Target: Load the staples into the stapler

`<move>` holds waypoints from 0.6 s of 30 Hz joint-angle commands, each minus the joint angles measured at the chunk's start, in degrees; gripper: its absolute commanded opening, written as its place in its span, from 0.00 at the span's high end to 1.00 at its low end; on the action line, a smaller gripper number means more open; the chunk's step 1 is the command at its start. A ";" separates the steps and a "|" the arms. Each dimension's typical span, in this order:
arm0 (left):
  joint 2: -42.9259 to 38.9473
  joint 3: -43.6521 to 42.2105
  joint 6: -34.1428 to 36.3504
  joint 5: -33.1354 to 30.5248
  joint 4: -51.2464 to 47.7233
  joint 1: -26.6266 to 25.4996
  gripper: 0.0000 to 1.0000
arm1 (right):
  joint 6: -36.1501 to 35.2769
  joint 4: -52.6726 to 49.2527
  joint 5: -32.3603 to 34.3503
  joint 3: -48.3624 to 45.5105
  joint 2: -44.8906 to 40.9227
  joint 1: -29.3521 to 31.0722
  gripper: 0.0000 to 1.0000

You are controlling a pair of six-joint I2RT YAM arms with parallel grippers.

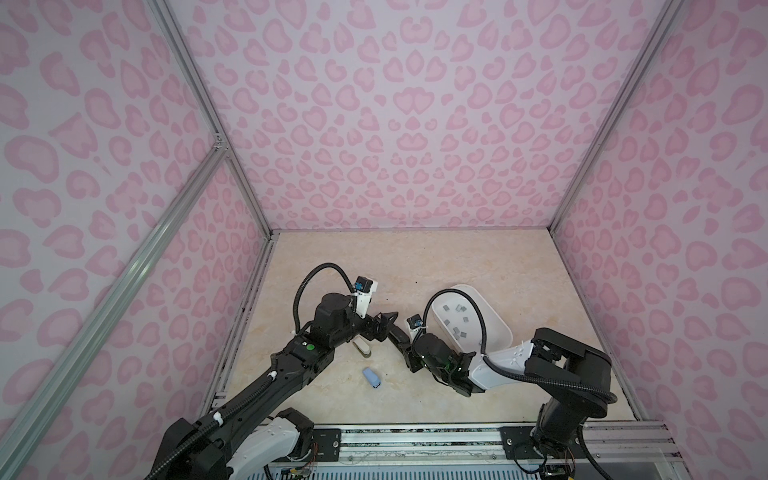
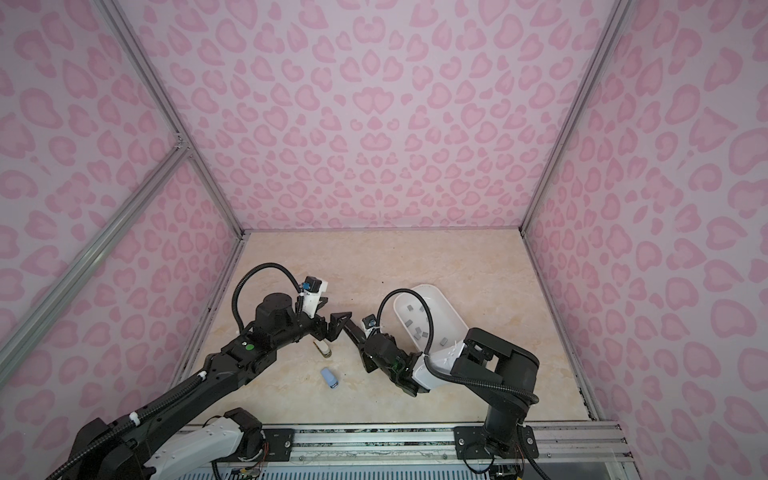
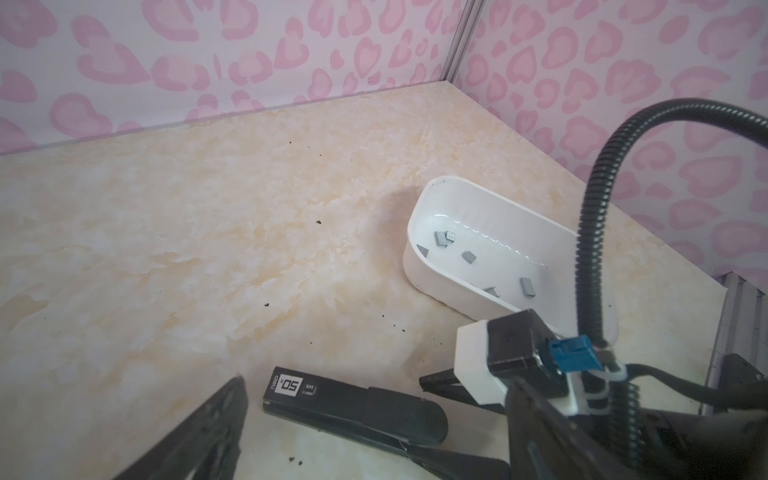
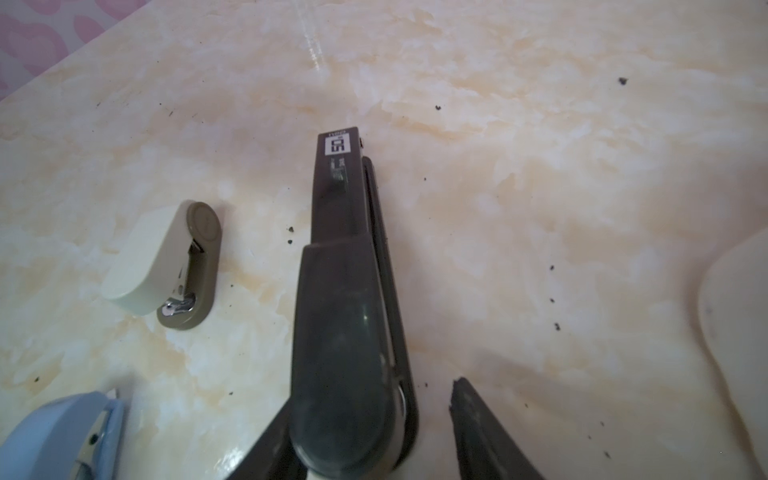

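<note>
While the left arm reaches forward with its gripper (image 1: 385,324) spread wide, the bent right arm's gripper (image 4: 374,399), jaws apart, straddles the black stapler (image 4: 345,270) on the worktop (image 1: 457,257); staples (image 1: 459,308) lie in the white tray (image 1: 492,316).

Right wrist view: black stapler (image 4: 345,291) rear cut off at edge, blue stapler (image 4: 54,436) and white tub (image 4: 735,332) cropped. Both top views: cable (image 1: 478,322) crosses staples (image 1: 459,308), count probably unreliable; beige stapler (image 1: 363,348) half hidden under left arm (image 1: 291,365).
</note>
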 commanded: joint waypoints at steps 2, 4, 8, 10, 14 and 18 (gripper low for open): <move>-7.96 -0.12 -4.05 -1.57 -2.47 -0.11 0.02 | -1.88 1.24 3.61 0.25 0.07 -0.52 0.53; -12.55 -0.83 -4.85 -3.19 -2.93 -0.08 0.02 | -2.50 1.60 4.44 -0.32 -0.50 -0.59 0.53; -18.72 -1.07 0.24 -2.31 -3.39 -0.11 0.05 | -3.65 3.78 5.71 -2.42 -1.44 -0.90 0.55; -20.00 -0.97 3.72 -2.33 -3.24 -0.10 0.06 | -4.14 5.36 5.48 -3.41 -1.35 -1.60 0.53; -17.41 -0.61 9.69 -0.26 -2.17 -0.11 0.06 | -3.88 5.47 3.69 -3.50 -0.51 -4.22 0.54; -7.86 1.95 14.07 2.58 -3.00 -0.11 0.10 | -3.28 7.80 0.39 -4.38 0.31 -7.15 0.54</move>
